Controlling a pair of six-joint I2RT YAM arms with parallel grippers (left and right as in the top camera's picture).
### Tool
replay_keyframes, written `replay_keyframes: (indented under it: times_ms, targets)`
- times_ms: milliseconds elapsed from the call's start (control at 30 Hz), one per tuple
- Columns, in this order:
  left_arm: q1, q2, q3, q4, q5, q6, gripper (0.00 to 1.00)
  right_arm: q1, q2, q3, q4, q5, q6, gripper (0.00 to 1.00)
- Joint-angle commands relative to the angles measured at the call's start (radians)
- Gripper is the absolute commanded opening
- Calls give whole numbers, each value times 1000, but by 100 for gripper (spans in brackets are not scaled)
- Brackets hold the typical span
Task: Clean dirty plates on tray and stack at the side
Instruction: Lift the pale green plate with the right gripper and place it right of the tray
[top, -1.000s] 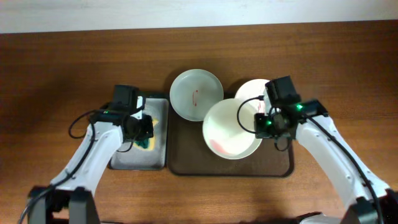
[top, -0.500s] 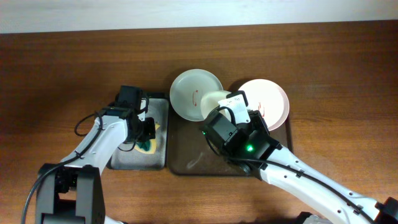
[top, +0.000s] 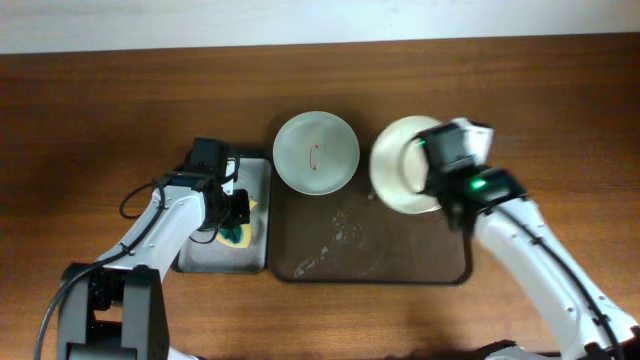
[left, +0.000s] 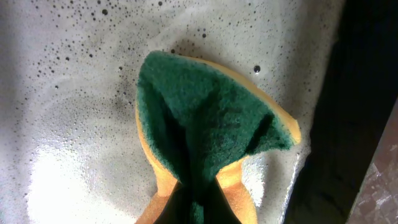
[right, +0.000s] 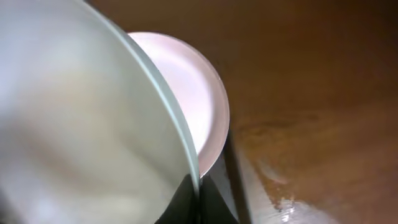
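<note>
R tool (right: 198, 198) prob. tight on plate (right: 93, 124)

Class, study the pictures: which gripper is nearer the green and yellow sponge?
Left. The left gripper pinches the sponge in the soapy tray; the right gripper is far across, holding a plate.

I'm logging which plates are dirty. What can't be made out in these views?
Right wrist: the held plate is too close and blurred to show smears, and hides half the pinkish plate.
Overhead: the held plate covers the pinkish plate; the right gripper hides its own fingers.
Left wrist: the left gripper, pinching the sponge, is cut off by the bottom edge.
</note>
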Motion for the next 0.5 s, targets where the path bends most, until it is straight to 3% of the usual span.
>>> replay_keyframes:
  times_ms: [0, 167, 267, 400, 433, 467]
  targets:
    - [7, 2, 6, 3, 11, 13, 0, -316, -14, 19, 1, -346, 29, 4]
    - [7, 2, 6, 3, 11, 13, 0, -810, 53, 19, -9, -436, 29, 4]
    - [7, 2, 6, 3, 11, 13, 0, -911, 140, 18, -10, -436, 29, 4]
    - [7, 2, 6, 3, 11, 13, 0, -926, 226, 18, 20, -436, 28, 4]
    - [7, 2, 6, 3, 11, 13, 0, -926, 227, 18, 28, -437, 29, 9]
    - [7, 2, 6, 3, 11, 13, 0, -926, 227, 18, 50, -509, 28, 33]
